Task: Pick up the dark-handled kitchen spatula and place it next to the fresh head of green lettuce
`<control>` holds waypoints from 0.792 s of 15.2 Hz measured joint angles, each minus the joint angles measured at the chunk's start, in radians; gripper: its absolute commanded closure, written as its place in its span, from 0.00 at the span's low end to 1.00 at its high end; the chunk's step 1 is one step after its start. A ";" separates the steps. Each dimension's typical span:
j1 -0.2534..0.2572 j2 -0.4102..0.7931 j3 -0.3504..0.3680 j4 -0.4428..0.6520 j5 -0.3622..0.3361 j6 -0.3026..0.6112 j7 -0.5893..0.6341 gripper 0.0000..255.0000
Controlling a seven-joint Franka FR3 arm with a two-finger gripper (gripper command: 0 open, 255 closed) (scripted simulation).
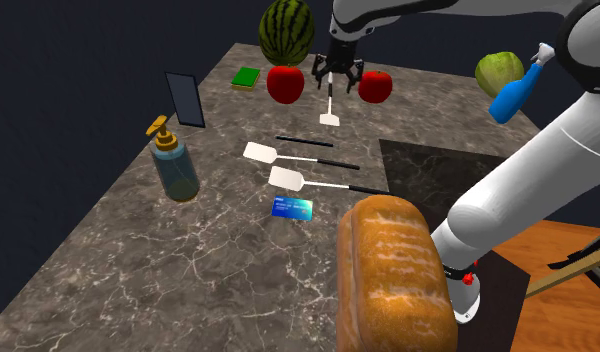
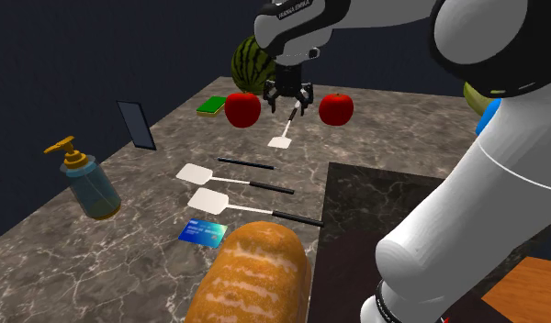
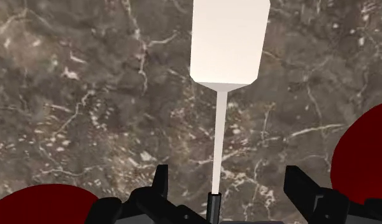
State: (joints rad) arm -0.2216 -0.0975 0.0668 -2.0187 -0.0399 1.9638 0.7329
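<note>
A spatula with a white blade (image 1: pixel 330 118) (image 2: pixel 281 142) (image 3: pixel 228 41), a thin pale shaft and a dark handle end (image 3: pixel 214 205) lies on the marble counter between two red apples. My gripper (image 1: pixel 335 82) (image 2: pixel 290 103) (image 3: pixel 231 191) hangs low over that handle end. It is open, with one finger on each side of the handle and neither touching it. The green lettuce (image 1: pixel 500 70) sits at the far corner of the counter, toward the shoulder view's right, partly behind a blue spray bottle (image 1: pixel 516 92).
Two more white-bladed spatulas (image 1: pixel 260 152) (image 1: pixel 288 178) with dark handles lie mid-counter, with a thin dark rod (image 1: pixel 304 141) behind them. Red apples (image 1: pixel 285 83) (image 1: pixel 375 86) flank the gripper. Also here: a watermelon (image 1: pixel 287 30), soap dispenser (image 1: pixel 175 165), bread loaf (image 1: pixel 393 275), card (image 1: pixel 292 208), dark tablet (image 1: pixel 185 99).
</note>
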 measured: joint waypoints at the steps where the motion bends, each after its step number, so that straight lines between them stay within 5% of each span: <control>1: -0.004 0.012 -0.003 0.007 -0.002 0.008 0.009 0.00; 12: -0.008 0.052 -0.006 -0.050 -0.007 0.108 0.024 0.00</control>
State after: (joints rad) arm -0.2297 -0.0455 0.0606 -2.0685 -0.0473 2.0721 0.7569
